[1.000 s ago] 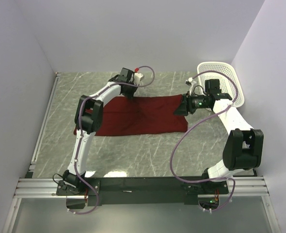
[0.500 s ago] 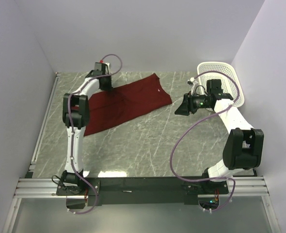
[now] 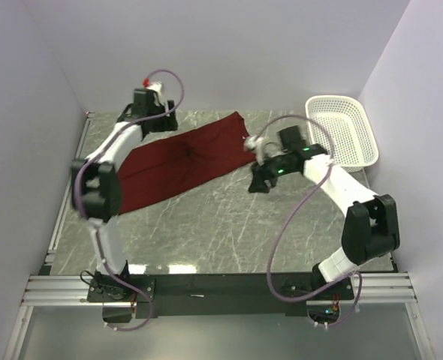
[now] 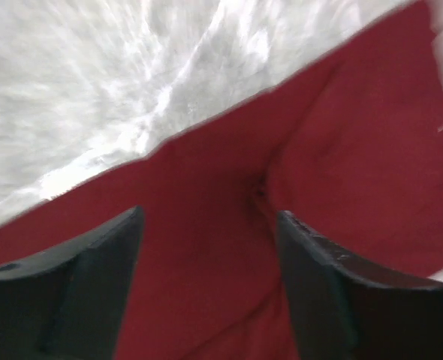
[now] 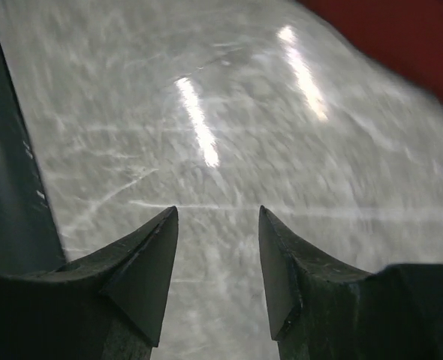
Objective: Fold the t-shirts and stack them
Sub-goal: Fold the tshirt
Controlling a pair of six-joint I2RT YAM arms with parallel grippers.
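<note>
The dark red t-shirt [image 3: 184, 161] lies spread in a long slanted band on the marble table, from the near left up to the far middle. My left gripper [image 3: 157, 122] hovers over its far left part. In the left wrist view the jaws [image 4: 210, 221] stand wide apart over the red cloth [image 4: 357, 150] with nothing pinched between them. My right gripper [image 3: 258, 183] is off the shirt's right end, over bare table. In the right wrist view it [image 5: 216, 214] is open and empty, and a corner of the t-shirt [image 5: 402, 37] shows at the top right.
A white mesh basket [image 3: 342, 131] stands at the far right against the wall. Walls close in the table on the left, back and right. The black rail [image 3: 221, 285] with both arm bases runs along the near edge.
My left gripper pulled the shirt left and back, turning it on a slant, then opened and let go. My right arm swung left from beside the basket toward the shirt's right end.
</note>
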